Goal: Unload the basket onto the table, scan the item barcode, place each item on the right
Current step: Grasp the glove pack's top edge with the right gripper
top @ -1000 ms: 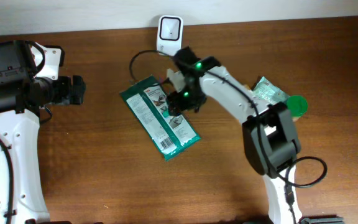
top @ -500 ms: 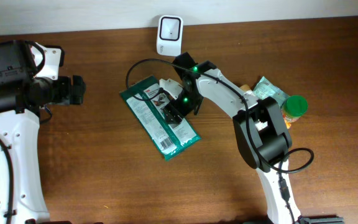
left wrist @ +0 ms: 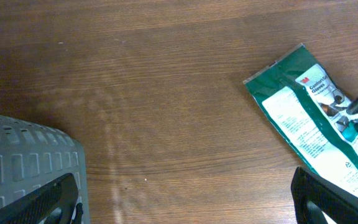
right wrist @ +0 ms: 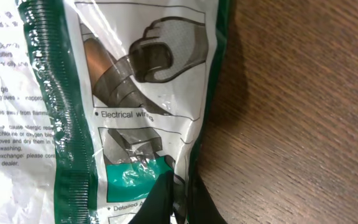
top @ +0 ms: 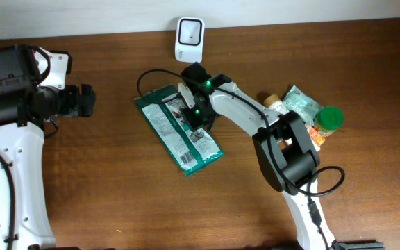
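The right gripper (right wrist: 174,198) has its thin black fingers pinched shut on the edge of the shiny, crinkly green packet (top: 169,133) — a long flat bag lying mid-way on the brown wooden table (top: 103,198), near the white boxy scanner (top: 189,36) — while the left gripper (top: 85,101) stands wide open, holding nothing.

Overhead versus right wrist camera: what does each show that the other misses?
Only overhead: the white scanner at the table's far edge, what looks like the barcode at the near end of the green packet, the left hand off to the side, and a green-capped bottle. Only right wrist: the right hand pinched shut on the packet's edge, and print reading "Electrical". Both: the packet lying on the wooden table.
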You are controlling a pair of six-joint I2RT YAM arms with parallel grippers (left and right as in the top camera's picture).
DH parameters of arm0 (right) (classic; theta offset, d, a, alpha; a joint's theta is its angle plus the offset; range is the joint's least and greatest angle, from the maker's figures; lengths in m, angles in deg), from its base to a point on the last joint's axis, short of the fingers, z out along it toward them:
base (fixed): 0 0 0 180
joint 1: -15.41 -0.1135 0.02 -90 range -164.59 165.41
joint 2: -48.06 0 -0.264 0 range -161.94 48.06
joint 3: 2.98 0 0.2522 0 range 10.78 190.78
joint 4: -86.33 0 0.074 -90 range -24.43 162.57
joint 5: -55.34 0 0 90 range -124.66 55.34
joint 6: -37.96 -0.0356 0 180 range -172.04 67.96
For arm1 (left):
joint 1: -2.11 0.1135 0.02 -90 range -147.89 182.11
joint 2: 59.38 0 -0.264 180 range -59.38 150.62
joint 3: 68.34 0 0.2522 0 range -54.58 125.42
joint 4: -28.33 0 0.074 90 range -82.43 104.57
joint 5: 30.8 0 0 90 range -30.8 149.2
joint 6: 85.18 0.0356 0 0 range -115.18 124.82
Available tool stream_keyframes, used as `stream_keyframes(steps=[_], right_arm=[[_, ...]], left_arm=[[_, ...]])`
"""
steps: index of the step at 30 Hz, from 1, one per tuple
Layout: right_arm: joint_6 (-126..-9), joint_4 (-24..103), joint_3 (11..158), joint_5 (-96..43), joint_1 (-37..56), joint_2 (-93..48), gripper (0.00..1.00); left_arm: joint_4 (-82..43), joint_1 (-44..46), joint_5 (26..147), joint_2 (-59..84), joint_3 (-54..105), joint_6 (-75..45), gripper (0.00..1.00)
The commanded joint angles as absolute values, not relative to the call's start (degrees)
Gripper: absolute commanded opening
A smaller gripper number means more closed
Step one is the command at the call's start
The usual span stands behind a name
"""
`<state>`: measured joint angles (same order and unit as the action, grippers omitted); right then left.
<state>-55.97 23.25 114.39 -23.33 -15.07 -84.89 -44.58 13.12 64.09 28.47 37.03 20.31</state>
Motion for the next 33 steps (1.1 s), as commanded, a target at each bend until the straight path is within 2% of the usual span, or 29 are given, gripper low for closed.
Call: stream_keyframes(steps=[1,33], right_arm=[[-61.1,20.4,111.7,-27.6,-15.2,-89.5,0.04],[-61.7,20.8,111.7,-25.9,-14.8,-89.5,0.04]], left_arm=[[-44.5,13.3,64.3,28.1,37.5,21.2,0.99],[-44.5,13.3,64.3,28.1,37.5,21.2,0.99]])
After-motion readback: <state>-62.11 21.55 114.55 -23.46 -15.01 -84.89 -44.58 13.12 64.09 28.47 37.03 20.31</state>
